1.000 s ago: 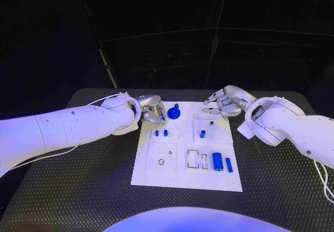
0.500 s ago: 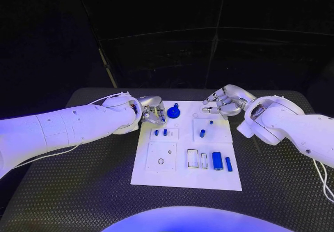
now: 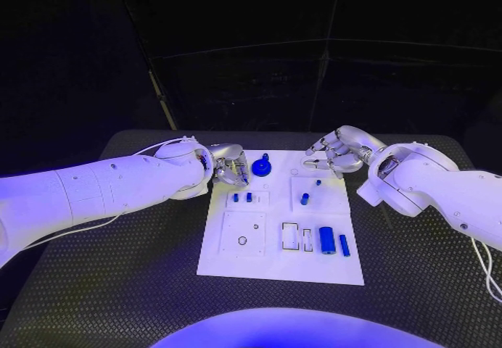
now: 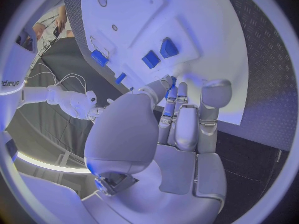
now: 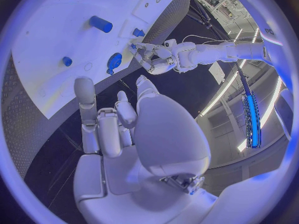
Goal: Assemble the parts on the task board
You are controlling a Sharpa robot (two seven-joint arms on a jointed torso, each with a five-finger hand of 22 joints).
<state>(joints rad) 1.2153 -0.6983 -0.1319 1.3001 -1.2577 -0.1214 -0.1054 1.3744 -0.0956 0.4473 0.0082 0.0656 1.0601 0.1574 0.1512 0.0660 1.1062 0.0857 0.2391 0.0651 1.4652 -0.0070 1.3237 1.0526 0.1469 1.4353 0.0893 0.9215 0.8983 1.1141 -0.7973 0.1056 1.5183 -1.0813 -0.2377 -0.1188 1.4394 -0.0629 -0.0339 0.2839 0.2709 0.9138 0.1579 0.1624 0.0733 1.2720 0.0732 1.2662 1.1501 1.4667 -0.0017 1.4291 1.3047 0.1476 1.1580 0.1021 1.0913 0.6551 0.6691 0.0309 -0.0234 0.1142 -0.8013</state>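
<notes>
- The task board lies flat in the middle of the table; by the look of it the assembly is barely begun, since most blue parts lie loose or stand singly and none is visibly joined to another
- Done so far, as a judgement: two small blue pegs stand in the left upper panel, and two more blue pieces, one small and one taller, stand in the right upper panel; whether these are fully seated cannot be told
- Left to do: the blue cylinder and the thin blue bar lie loose near the board's right edge, beside two open rectangular slots; the round hole in the lower left panel stands unfilled
- A round blue knob sits at the board's far edge, between the two arms
- The left robot hand hangs just beside the knob, fingers curled in, a small blue piece held at their tips
- The right robot hand hovers over the board's far right corner, fingers bent and apart, holding nothing
</notes>
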